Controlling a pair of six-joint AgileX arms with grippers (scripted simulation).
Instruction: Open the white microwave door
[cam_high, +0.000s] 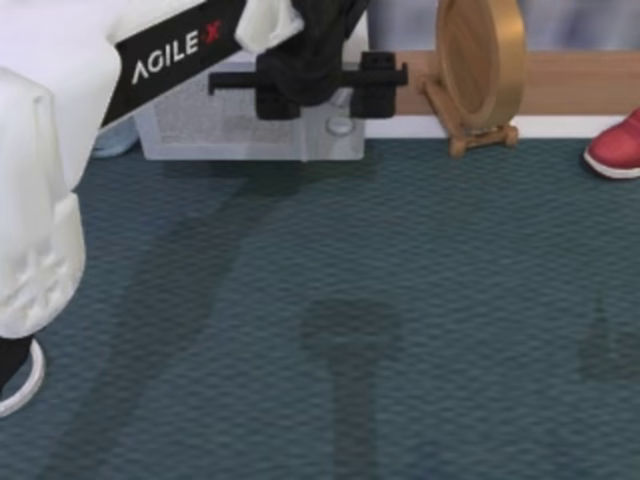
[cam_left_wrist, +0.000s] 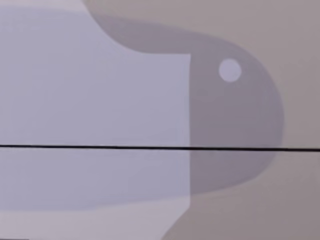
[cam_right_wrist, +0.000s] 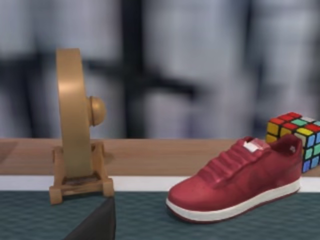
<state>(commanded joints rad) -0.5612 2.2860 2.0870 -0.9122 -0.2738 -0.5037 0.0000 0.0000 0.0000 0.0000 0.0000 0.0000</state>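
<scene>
Near edge of the dark green table mat (cam_high: 400, 330) is bare except for soft shadows. Left arm (cam_high: 60, 150), white with a black AGILEX band, reaches from the top view's left side toward the far edge. Left gripper (cam_high: 305, 85) is black and hangs over the white microwave (cam_high: 250, 130) at the far left of the table, its body covering the front top edge; can't tell if its fingers are apart or together, they are hidden under the gripper body. The white microwave door (cam_high: 200, 125), with its grey speckled mesh window, faces the near side and looks flush with the box. One round silver knob (cam_high: 340, 126) shows just right of the door, below the gripper.

Left wrist view: only flat white and grey surfaces very close, one small pale round spot (cam_left_wrist: 230, 70), a thin black line across; can't tell what part this is.

Farther right along the far edge: a wooden disc on a stand (cam_high: 478, 70), upright, then a red sneaker (cam_high: 615, 148) at the right edge. Right wrist view shows the disc stand (cam_right_wrist: 77, 135), sneaker (cam_right_wrist: 240, 175), and a colour cube (cam_right_wrist: 295, 137) just behind the sneaker's heel. Right gripper: only a dark tip (cam_right_wrist: 97, 225) low in its own view, fingers' state can't be told.
</scene>
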